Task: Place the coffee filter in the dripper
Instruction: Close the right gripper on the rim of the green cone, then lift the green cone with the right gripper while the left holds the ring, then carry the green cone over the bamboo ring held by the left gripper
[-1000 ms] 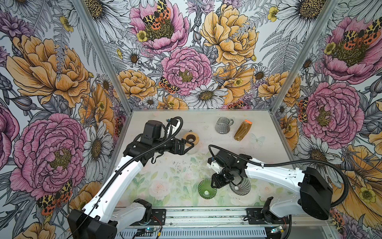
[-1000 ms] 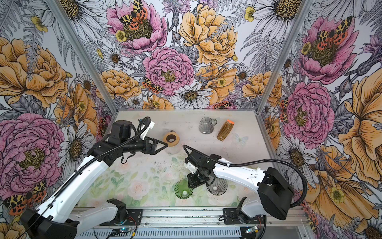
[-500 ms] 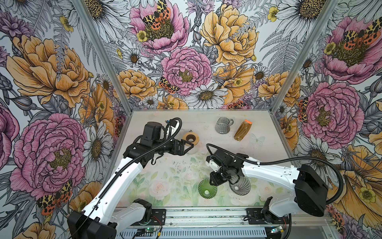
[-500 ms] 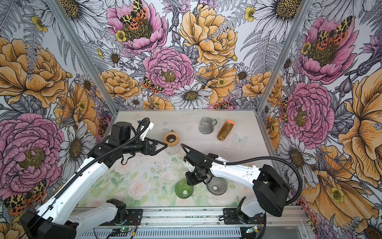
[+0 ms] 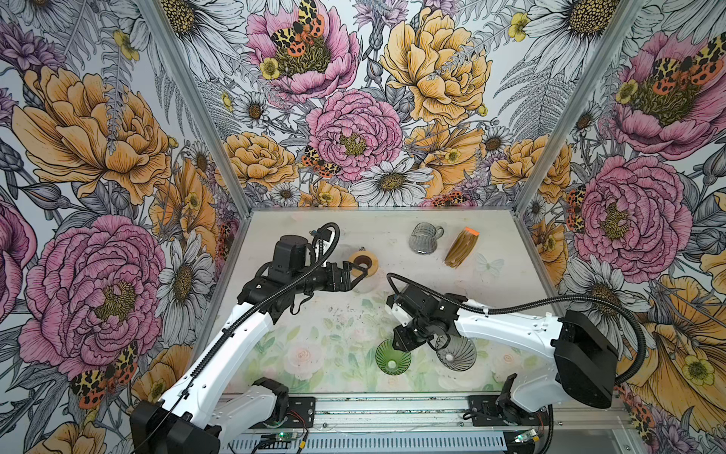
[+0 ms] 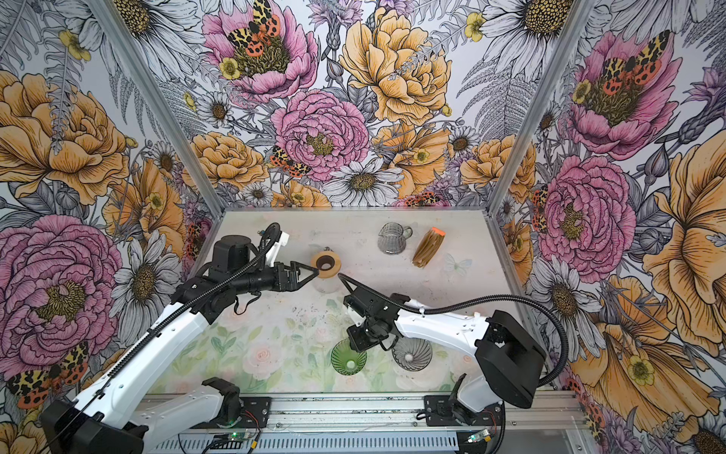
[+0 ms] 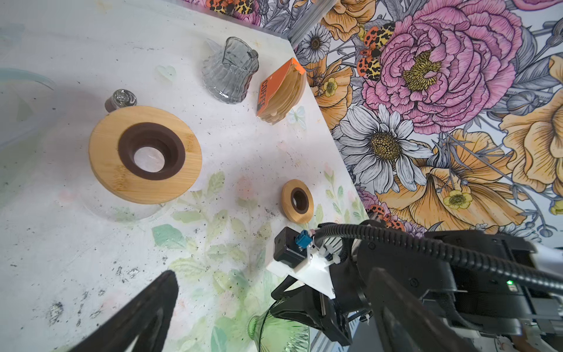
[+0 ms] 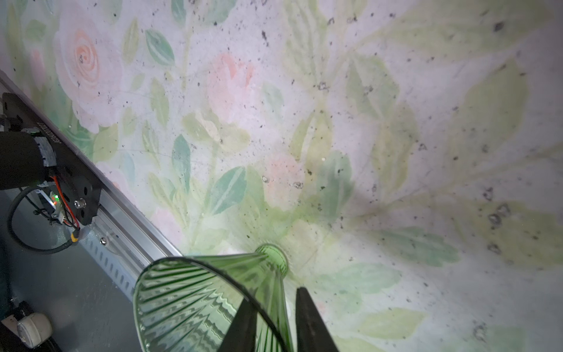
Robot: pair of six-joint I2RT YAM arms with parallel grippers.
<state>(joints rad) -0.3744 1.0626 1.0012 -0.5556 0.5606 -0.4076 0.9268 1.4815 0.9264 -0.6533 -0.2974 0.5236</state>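
A green glass dripper [image 5: 393, 357] [image 6: 348, 358] sits near the table's front edge, upright, with its narrow neck [image 8: 275, 256] on the table. My right gripper [image 5: 406, 340] [image 8: 274, 320] is still part open around its wall, one finger inside the cone and one outside. The coffee filters are a brown stack in an orange pack [image 5: 460, 247] [image 7: 281, 91], lying at the back right, far from both grippers. My left gripper [image 5: 363, 271] [image 7: 274, 274] hangs open and holds nothing, next to a wooden ring [image 5: 364, 262] [image 7: 115, 158] on a clear glass vessel.
A grey glass dripper [image 5: 455, 351] stands just right of the green one, under my right arm. A grey glass pitcher [image 5: 424, 238] stands at the back beside the filters. In the left wrist view a second, smaller wooden ring [image 7: 297, 201] lies near my right arm.
My right gripper has closed a little further on the green dripper's wall and shifted slightly left. The left arm has barely moved.
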